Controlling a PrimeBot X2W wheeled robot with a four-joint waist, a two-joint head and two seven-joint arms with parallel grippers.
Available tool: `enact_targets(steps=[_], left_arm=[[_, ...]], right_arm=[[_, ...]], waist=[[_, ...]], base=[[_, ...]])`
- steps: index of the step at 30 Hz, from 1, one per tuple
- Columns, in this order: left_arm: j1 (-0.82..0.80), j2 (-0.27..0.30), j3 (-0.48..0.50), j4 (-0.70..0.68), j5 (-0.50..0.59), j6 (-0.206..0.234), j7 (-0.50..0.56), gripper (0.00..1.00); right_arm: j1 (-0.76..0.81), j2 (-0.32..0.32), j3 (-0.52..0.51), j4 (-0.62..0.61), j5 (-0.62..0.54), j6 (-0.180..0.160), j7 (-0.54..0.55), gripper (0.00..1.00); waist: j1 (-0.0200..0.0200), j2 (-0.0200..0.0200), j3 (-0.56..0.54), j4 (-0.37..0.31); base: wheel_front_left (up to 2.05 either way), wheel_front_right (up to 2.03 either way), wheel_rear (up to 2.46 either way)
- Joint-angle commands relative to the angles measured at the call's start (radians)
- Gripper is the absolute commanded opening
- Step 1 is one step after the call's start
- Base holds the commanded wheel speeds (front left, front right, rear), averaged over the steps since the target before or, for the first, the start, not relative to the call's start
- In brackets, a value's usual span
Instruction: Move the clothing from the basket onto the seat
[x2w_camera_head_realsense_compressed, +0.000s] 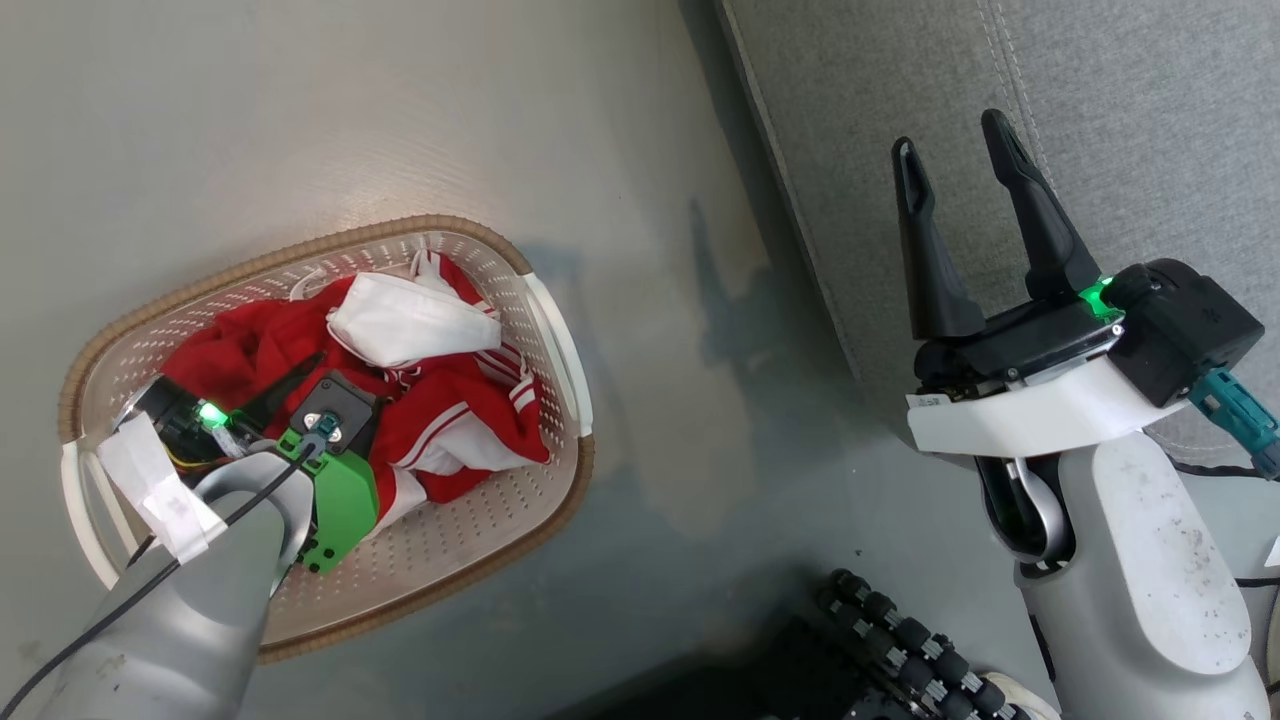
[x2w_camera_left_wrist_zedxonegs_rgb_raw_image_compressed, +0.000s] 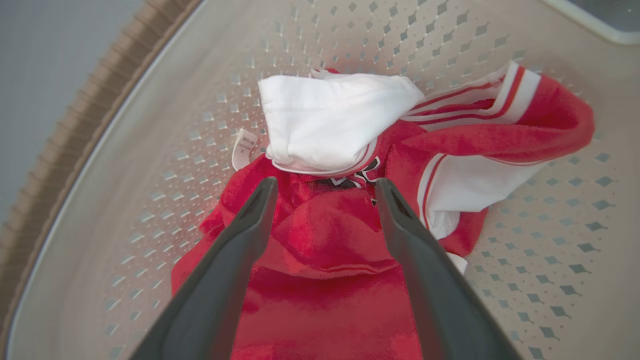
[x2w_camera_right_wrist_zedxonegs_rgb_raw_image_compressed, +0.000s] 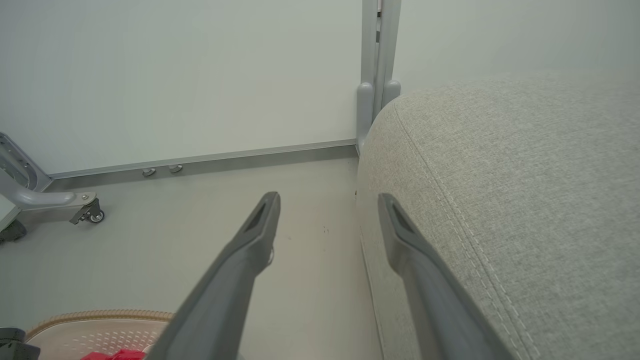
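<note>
The left hand (x2w_camera_left_wrist_zedxonegs_rgb_raw_image_compressed: 326, 184) is spread wide, empty, over the clothing (x2w_camera_left_wrist_zedxonegs_rgb_raw_image_compressed: 320, 260) in the basket (x2w_camera_left_wrist_zedxonegs_rgb_raw_image_compressed: 165, 165) for gripping; the right hand (x2w_camera_head_realsense_compressed: 950, 132) is likewise open, empty.

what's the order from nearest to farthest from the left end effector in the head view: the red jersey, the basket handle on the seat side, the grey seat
1. jersey: directly under the open left end effector, inside the basket.
2. basket handle: on the basket's side that faces the seat.
3. seat: farthest, at the upper right of the view.
</note>
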Motion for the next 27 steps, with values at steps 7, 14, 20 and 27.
enact_targets(steps=[7, 14, 20, 27], left_arm=[[-0.096, 0.024, -0.073, 0.124, 0.026, -0.004, 0.027, 1.0], [-0.154, 0.041, -0.148, 0.165, 0.061, -0.004, 0.115, 1.0], [-0.189, 0.045, -0.21, 0.175, 0.079, -0.003, 0.187, 1.0], [-0.211, 0.042, -0.28, 0.18, 0.057, -0.004, 0.303, 1.0]], right_arm=[[-0.017, -0.002, 0.001, -0.02, 0.009, 0.0, -0.002, 1.0], [-0.02, -0.002, 0.003, -0.035, 0.015, 0.0, -0.002, 1.0], [-0.019, -0.002, 0.008, -0.048, 0.015, 0.0, -0.002, 1.0], [-0.02, -0.002, 0.011, -0.063, 0.01, 0.0, -0.002, 1.0]], waist=[[0.0, 0.0107, 0.073, -0.025], [0.0, 0.0107, 0.12, -0.034], [0.0, 0.0107, 0.153, -0.04], [0.0, 0.0107, 0.18, -0.044]], base=[[0.0, 0.0, 0.0], [0.0, 0.0, 0.0], [0.0, 0.0, 0.0], [0.0, 0.0, 0.0]])
